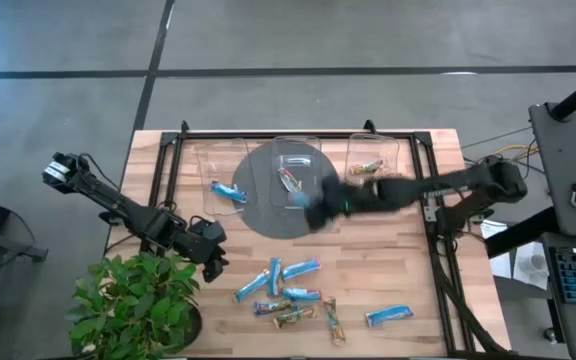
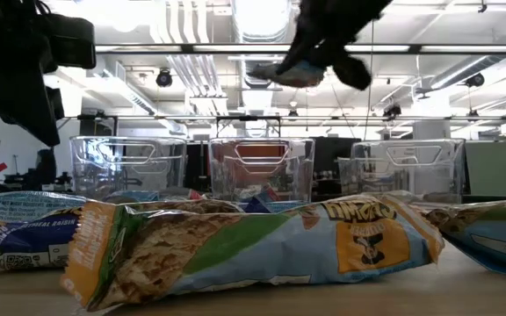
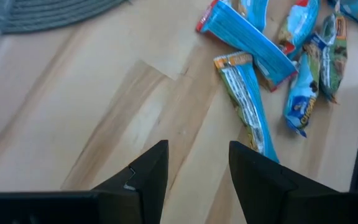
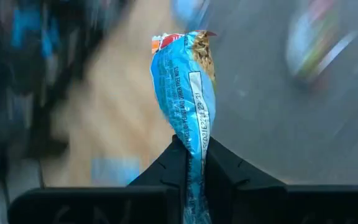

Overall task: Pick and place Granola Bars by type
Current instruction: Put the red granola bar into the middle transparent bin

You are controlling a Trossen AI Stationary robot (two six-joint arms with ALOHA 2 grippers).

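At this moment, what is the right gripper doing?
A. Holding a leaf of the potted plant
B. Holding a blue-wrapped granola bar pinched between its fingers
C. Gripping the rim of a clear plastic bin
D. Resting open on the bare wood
B: in the right wrist view the right gripper is shut on a shiny blue-wrapped granola bar, whose wrapper sticks out past the two dark fingers.

Table (image 1: pixel 388 270) was pale wood with visible grain, matt; a grey matt round mat (image 1: pixel 268 200) lay toward 12 o'clock of it. Three bins (image 2: pixel 262 167) were clear, glossy plastic. Granola Bars (image 3: pixel 247 102) wore shiny, crinkled foil-like wrappers, mostly bright blue; the right gripper (image 4: pixel 191 155), with matt black fingers, pinched one blue bar (image 4: pixel 188 93).
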